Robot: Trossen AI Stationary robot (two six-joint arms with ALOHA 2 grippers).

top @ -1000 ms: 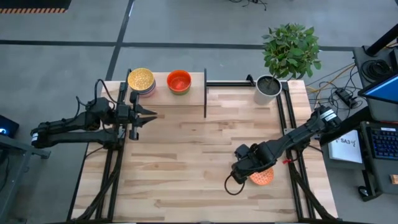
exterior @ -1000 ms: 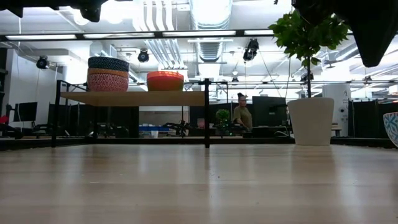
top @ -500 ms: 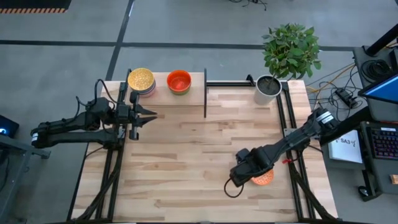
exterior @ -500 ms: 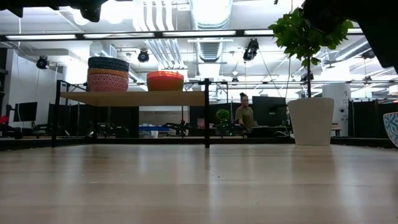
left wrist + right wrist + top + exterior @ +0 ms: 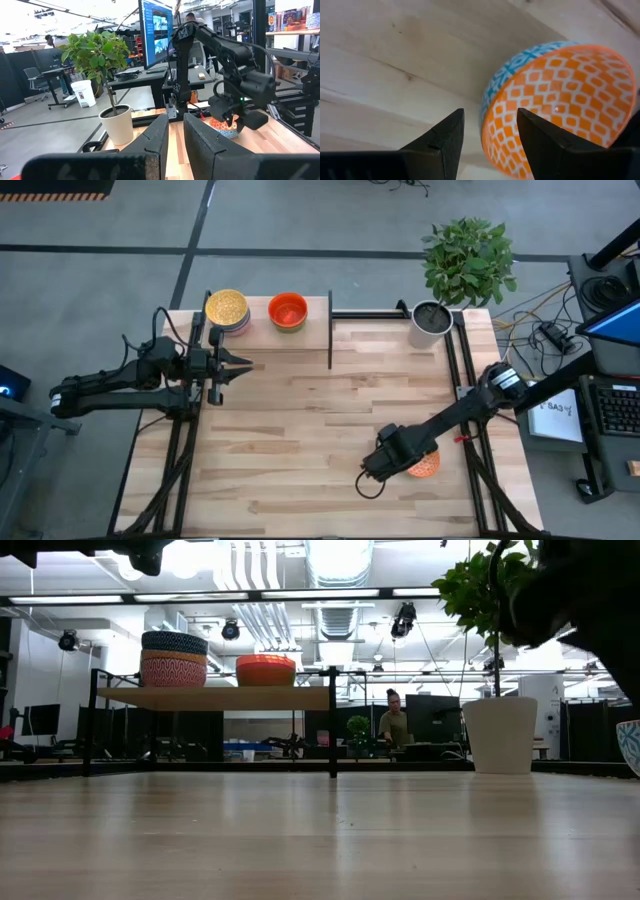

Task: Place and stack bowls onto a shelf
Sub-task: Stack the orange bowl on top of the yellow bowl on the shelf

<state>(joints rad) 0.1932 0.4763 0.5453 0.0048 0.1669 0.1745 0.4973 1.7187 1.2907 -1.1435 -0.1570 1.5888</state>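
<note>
Orange-lattice bowl (image 5: 560, 105) with blue-patterned outside

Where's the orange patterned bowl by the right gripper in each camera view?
High view: orange patterned bowl near the table's right front, under the right gripper.
Low view: sliver at the far right edge.
Left wrist view: under the right arm, right of the white plant pot, the shared landmark.
Right wrist view: fills the right part of the frame, rim between open fingers.

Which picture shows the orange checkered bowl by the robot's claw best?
The right wrist view: the orange checkered bowl with a blue patterned outside fills its right part, the right claw open beside its rim. The high view shows only an orange sliver under the arm, the left wrist view hides it partly, and the low view only shows an edge.
</note>
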